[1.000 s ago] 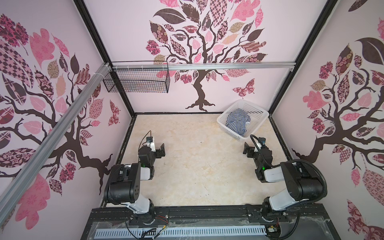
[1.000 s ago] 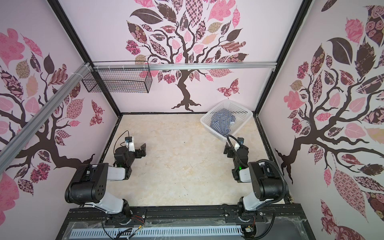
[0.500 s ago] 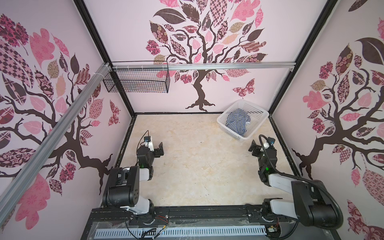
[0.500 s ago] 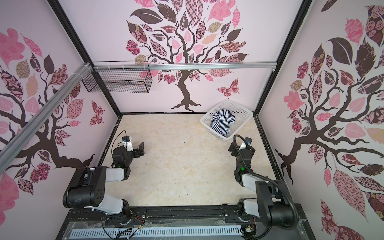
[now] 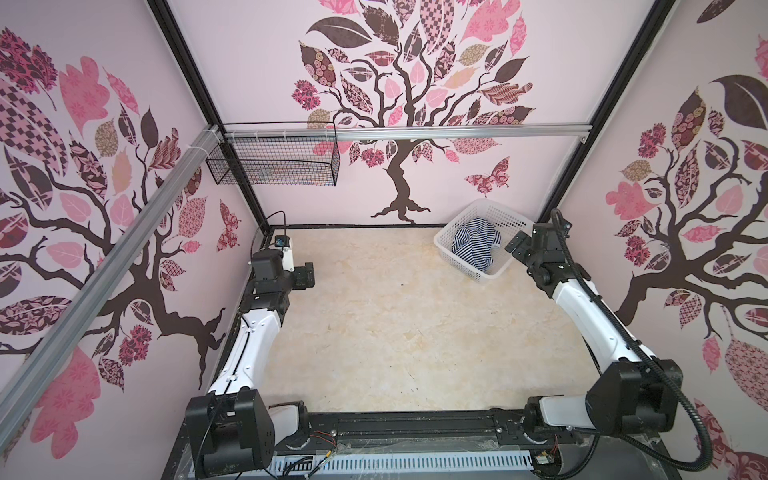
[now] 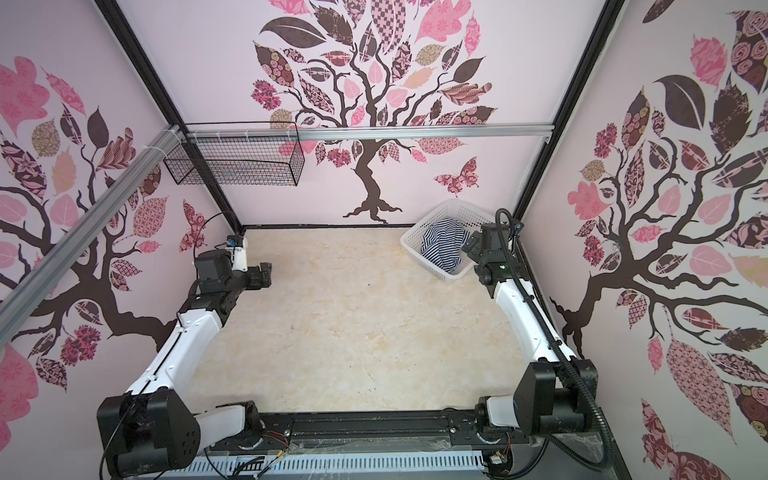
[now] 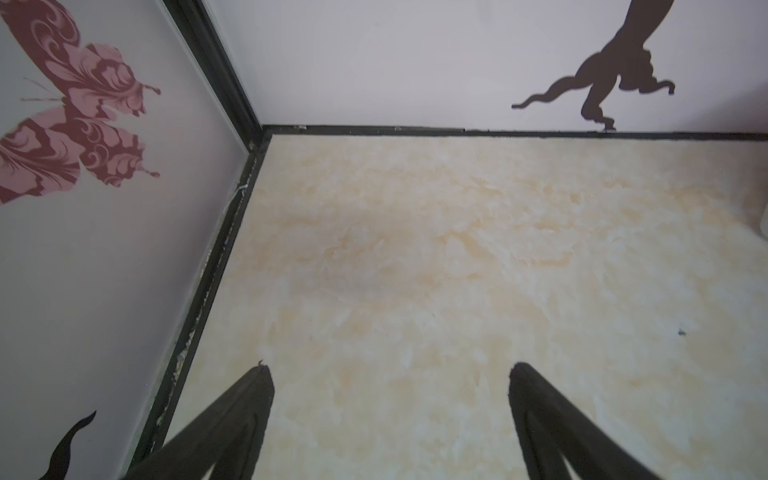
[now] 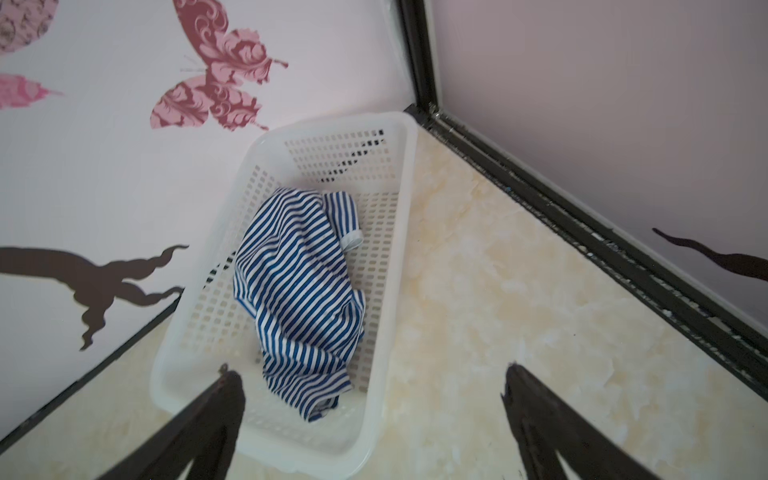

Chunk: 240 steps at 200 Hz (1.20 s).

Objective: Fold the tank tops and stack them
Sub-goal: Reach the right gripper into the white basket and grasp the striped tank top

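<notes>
Tank top (image 5: 476, 245): one seen, a navy-and-white striped knit, lying crumpled inside the white perforated basket (image 5: 457, 261) at the far right corner of the bench (image 5: 395, 332). It is unfolded and nothing is stacked. Both top views: the right hand (image 5: 515, 248) is raised at the basket's right side, near the cloth but apart from it. The left hand (image 5: 305, 276) is well apart, at the far left, above bare bench. Left wrist view: the left hand (image 7: 388, 365) has its fingers spread wide with nothing between them, and only marbled surface and the wall corner lie ahead. Right wrist view: the right hand (image 8: 369, 370) is likewise spread and empty, one finger over the basket's near end and the other outside it. The tank top (image 8: 299, 286) is heaped along the basket's middle, with a white-trimmed edge showing. Step in hand, by judgement: fetching the garment out. Recommended handling: centre both fingers over the raised heap, descend clear of the basket wall, pinch one high fold, and lift straight up. The light basket may ride along.
</notes>
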Motion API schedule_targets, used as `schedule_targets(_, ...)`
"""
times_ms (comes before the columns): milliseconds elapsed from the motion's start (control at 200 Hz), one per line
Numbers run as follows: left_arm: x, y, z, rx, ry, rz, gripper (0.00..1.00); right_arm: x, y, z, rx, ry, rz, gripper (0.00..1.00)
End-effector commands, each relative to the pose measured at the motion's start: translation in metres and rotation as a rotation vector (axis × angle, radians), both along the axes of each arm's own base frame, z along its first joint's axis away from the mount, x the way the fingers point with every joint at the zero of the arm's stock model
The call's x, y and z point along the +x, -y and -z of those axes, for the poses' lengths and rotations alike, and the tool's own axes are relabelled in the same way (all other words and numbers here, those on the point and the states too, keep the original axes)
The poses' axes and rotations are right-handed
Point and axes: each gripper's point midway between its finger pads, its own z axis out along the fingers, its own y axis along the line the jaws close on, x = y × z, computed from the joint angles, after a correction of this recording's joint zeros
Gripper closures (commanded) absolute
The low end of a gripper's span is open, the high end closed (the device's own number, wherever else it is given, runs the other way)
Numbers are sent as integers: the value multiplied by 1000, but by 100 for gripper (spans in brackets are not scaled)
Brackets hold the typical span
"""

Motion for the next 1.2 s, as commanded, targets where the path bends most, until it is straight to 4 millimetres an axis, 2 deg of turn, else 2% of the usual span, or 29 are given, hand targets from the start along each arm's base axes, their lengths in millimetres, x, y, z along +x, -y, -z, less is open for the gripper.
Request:
schedule_targets(0,-34,23,17,-20,-162,143,9,35,-40,5,66,-124,-206,0)
schedule_targets(175,-58,43,20,-54,-205,241,11,76,-68,39,88,-242,-314,1)
schedule_targets(250,-66,47,21,-54,-210,258,11,88,-79,64,72,-316,-340,2)
schedule_targets(285,-70,49,23,-56,-216,267,11,91,-86,83,66,-371,-355,4)
schedule_targets(440,-85,57,38,-64,-267,311,11,106,-112,129,28,-485,-393,6)
schedule_targets(565,-90,59,51,-80,-306,310,12,113,-115,159,51,-527,-377,5)
schedule_targets(781,-95,63,62,-118,-338,301,12,117,-118,203,63,-613,-375,6)
schedule_targets(921,-95,62,67,-123,-349,289,12,116,-119,214,62,-633,-378,11)
schedule_targets(996,-93,60,68,-116,-345,280,12,116,-117,213,54,-633,-374,22)
schedule_targets(1081,-91,59,69,-113,-351,272,12,118,-115,196,40,-604,-369,41)
schedule_targets(1196,-89,59,69,-119,-353,270,12,121,-108,164,0,-530,-346,57)
